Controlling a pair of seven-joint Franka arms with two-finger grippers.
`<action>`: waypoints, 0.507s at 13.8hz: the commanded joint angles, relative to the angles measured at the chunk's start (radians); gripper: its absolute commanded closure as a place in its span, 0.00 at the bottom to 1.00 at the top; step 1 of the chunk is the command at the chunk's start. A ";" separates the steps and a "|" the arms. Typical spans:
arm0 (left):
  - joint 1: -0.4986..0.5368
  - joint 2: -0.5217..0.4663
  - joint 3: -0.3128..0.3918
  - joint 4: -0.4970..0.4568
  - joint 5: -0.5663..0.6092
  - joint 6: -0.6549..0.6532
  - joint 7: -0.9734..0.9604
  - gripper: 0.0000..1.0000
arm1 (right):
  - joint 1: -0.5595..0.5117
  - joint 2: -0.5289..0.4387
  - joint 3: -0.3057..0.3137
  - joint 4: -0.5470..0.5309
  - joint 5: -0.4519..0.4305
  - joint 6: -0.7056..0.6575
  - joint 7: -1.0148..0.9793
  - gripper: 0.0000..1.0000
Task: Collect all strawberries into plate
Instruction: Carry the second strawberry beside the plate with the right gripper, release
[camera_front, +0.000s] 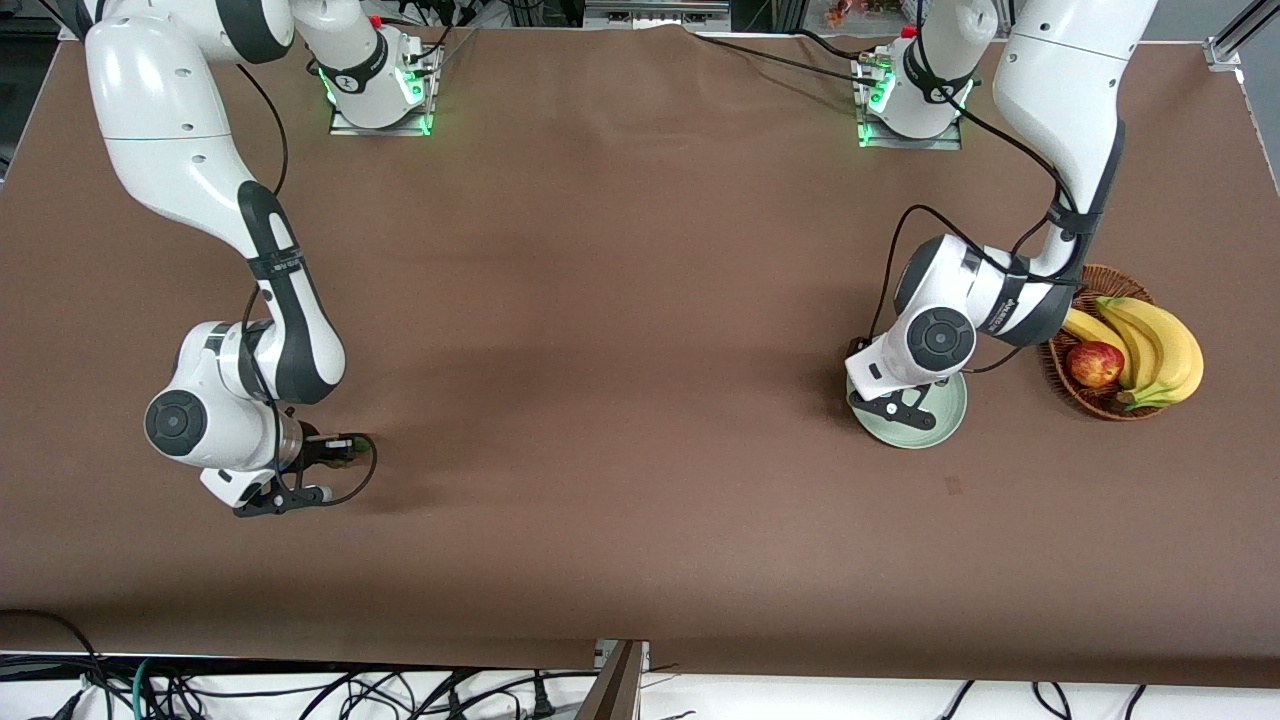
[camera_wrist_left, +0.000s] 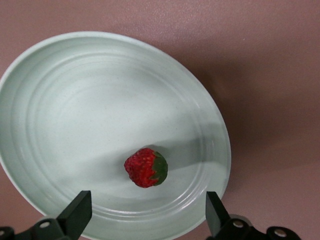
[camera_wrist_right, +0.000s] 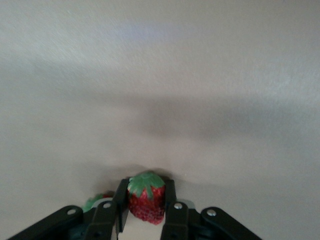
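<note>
Over the plate, your left tool is hanging released above one strawberry lying inside. Your right tool is clenching another strawberry low on the surface; lift straight up, since a third berry is sitting just beside it.

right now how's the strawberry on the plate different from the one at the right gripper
The strawberry on the plate lies loose on the plate under the open left gripper; the other strawberry is pinched in the right gripper, down by the table. The first lies on its side; the second's cap points away from the gripper. Both are red with green caps.
</note>
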 joint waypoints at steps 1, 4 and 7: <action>0.005 -0.004 -0.002 0.000 0.023 0.005 0.012 0.00 | 0.035 -0.030 0.008 0.057 0.027 -0.057 -0.004 0.82; 0.005 -0.004 -0.002 0.000 0.023 0.005 0.013 0.00 | 0.141 -0.030 0.008 0.153 0.029 -0.128 0.143 0.82; 0.006 -0.004 -0.002 0.000 0.023 0.005 0.013 0.00 | 0.290 -0.010 0.007 0.227 0.027 -0.107 0.477 0.82</action>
